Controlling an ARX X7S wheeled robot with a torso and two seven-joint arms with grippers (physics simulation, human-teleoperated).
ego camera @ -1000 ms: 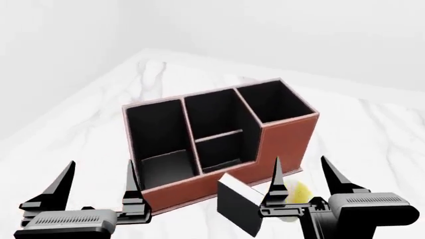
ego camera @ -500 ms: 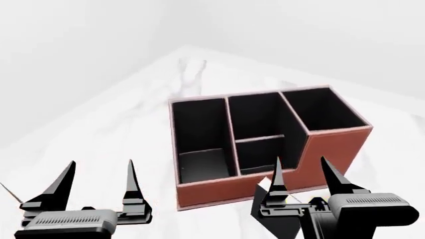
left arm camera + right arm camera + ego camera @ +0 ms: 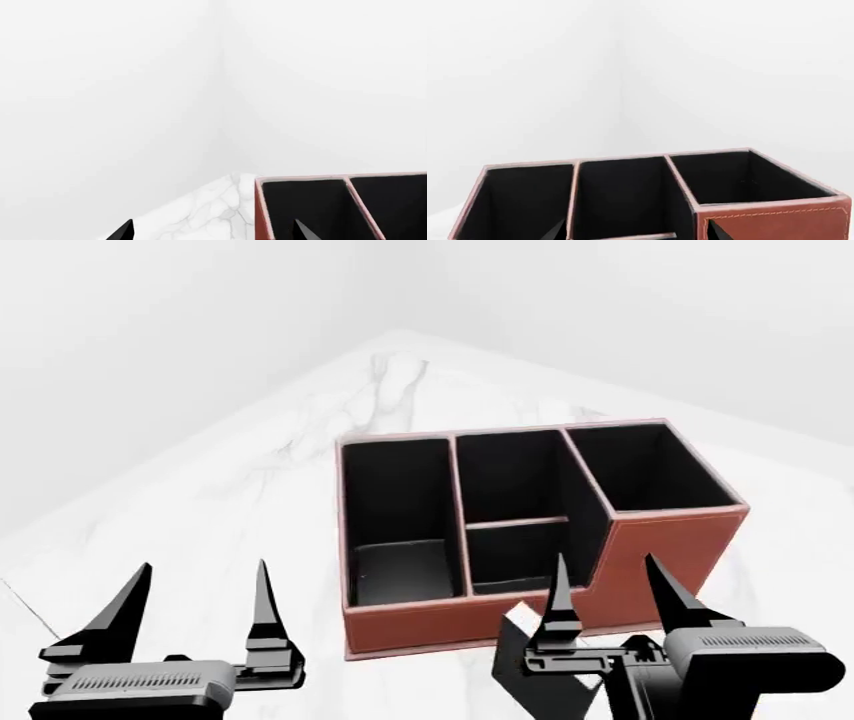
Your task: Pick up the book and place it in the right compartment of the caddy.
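Note:
The reddish-brown caddy with black lining stands on the white marble table, seen from above in the head view. Its right compartment is the tallest section, at the far right end. The black book with a white page edge stands just in front of the caddy's front wall, partly hidden behind my right gripper. That gripper is open and empty, above and slightly right of the book. My left gripper is open and empty, left of the caddy. The right wrist view shows the caddy and its right compartment straight ahead.
The marble table narrows to a far corner behind the caddy, with white walls beyond. In the left wrist view, my left gripper points past the caddy's left end toward the table corner.
The head view has swung, so the caddy now sits further right and lower in it. The book has dropped toward the bottom edge. The mug is no longer seen. Both grippers stay open.

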